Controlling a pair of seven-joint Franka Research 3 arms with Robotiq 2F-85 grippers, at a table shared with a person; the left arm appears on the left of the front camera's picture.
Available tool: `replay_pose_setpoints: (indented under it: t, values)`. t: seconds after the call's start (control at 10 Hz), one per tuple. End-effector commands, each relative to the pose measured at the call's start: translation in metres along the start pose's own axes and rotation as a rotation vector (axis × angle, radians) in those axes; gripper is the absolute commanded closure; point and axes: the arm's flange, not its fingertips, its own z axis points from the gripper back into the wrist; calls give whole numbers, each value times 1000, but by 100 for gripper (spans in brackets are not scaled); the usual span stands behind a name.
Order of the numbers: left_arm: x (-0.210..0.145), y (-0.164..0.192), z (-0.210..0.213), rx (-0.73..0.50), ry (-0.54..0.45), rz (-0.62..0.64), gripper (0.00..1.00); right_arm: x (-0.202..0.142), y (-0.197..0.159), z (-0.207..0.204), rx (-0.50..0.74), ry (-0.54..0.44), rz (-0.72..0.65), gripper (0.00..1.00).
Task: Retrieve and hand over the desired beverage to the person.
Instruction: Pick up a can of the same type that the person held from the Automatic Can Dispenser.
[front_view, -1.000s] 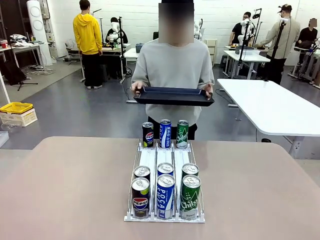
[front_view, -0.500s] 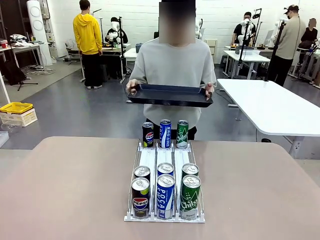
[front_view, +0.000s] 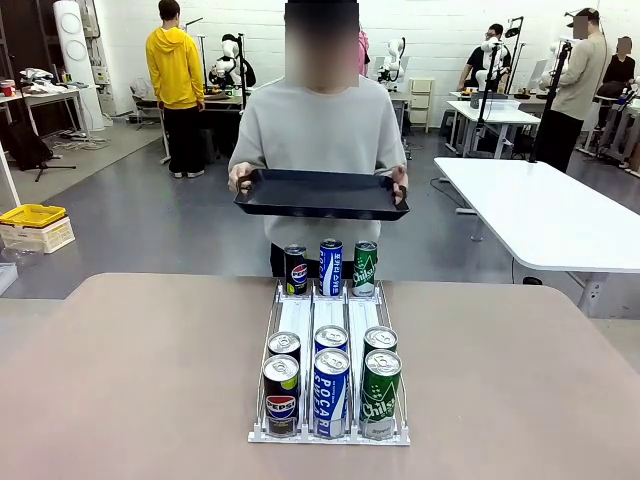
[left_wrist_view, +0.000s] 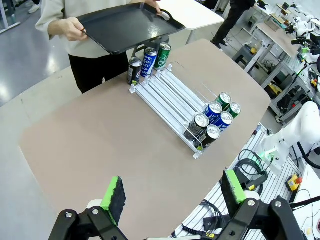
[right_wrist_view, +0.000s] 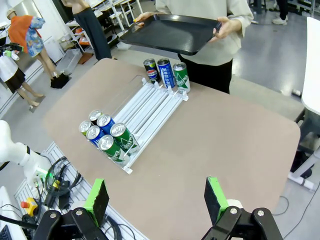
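A white three-lane rack (front_view: 330, 312) stands mid-frame in the front view. Black Pepsi cans (front_view: 282, 392) fill its left lane, blue Pocari Sweat cans (front_view: 331, 390) the middle and green Chilsung cans (front_view: 380, 392) the right, two of each near, and one of each stands on the table just beyond the rack's far end. At top centre the person (front_view: 320, 130), in a grey sweatshirt, holds a black tray (front_view: 320, 195) level by both ends. The left gripper (left_wrist_view: 174, 190) and right gripper (right_wrist_view: 157, 198) hover above the table, jaws wide apart and empty.

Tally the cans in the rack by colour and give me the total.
Black cans: 2
Blue cans: 2
Green cans: 2
Total: 6 cans, all standing in the rack on the table.
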Motion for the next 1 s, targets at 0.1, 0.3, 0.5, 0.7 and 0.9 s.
replay_pose_setpoints:
  t: [0.1,0.3,0.5,0.7,0.9]
  values:
    - [0,0,0,-17,-7,-21,0,0,-2,0,17,-1,3,0]
    - [0,0,0,-17,-7,-21,0,0,-2,0,17,-1,3,0]
    - [0,0,0,-17,-7,-21,0,0,-2,0,17,-1,3,0]
    - [0,0,0,-17,-7,-21,0,0,-2,0,17,-1,3,0]
    - [0,0,0,-17,-7,-21,0,0,-2,0,17,-1,3,0]
